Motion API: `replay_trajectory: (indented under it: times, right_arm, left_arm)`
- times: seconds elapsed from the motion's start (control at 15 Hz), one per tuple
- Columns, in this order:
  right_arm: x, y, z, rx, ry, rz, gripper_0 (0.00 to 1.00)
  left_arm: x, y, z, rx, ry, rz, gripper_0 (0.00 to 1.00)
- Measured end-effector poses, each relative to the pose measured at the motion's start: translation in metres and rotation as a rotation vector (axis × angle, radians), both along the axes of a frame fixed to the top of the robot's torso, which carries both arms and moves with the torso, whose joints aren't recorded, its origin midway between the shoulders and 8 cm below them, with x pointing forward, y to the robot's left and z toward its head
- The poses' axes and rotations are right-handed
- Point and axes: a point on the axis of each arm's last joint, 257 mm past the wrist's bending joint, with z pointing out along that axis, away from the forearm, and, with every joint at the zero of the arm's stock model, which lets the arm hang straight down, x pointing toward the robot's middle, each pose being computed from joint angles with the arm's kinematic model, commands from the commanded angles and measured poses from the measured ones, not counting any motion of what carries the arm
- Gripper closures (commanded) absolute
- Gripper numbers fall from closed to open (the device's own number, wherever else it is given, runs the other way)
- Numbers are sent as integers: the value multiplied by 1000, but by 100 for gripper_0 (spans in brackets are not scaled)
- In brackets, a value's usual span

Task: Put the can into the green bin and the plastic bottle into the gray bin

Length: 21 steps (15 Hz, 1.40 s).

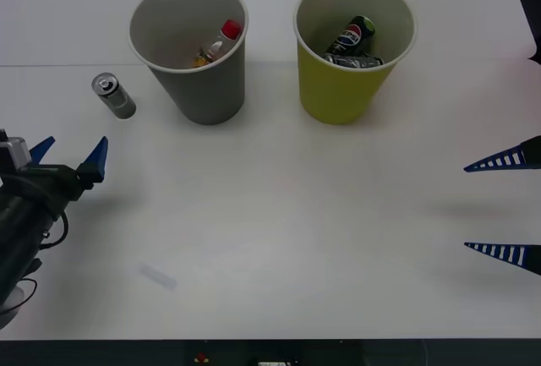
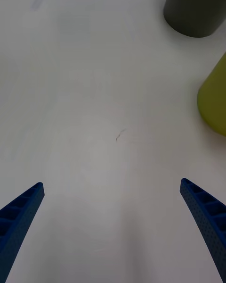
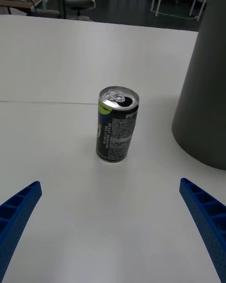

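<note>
The small dark-gray and silver can (image 1: pixel 113 95) stands upright on the table, left of the gray bin (image 1: pixel 207 91). In the left wrist view the can (image 3: pixel 117 124) is ahead of my open left gripper (image 3: pixel 110 185), with the gray bin (image 3: pixel 205 89) beside it. My left gripper (image 1: pixel 74 148) sits nearer the table's front than the can, a short gap away. The plastic bottle (image 1: pixel 218 43) with its red cap lies inside the gray bin. The green bin (image 1: pixel 338 87) holds a black Pepsi can (image 1: pixel 355 35) and another can (image 1: pixel 355 61). My right gripper (image 1: pixel 505 207) is open at the right edge.
The right wrist view looks over bare white table from my right gripper (image 2: pixel 111 184) toward the gray bin (image 2: pixel 195 7) and the green bin (image 2: pixel 215 99). The white table (image 1: pixel 279 231) has wide free room in front of both bins.
</note>
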Motion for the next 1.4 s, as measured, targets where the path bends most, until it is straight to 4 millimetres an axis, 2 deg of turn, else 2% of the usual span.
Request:
replay_trajectory:
  times: [0.13, 0.33, 0.6, 0.93, 1.4]
  right_arm:
    - [0, 0, 0, 0, 0, 0, 0]
    - [0, 0, 0, 0, 0, 0, 0]
    - [0, 0, 0, 0, 0, 0, 0]
    - [0, 0, 0, 0, 0, 0, 0]
    - [0, 0, 0, 0, 0, 0, 0]
  left_arm:
    - [13, 10, -5, -20, -9, 9, 0]
    - [32, 13, -7, -37, -20, 29, 0]
    - [61, 9, -4, -8, -38, 33, 0]
    - [87, 5, -5, -16, -62, 4, 0]
    - [123, -5, 7, -6, -63, -1, 0]
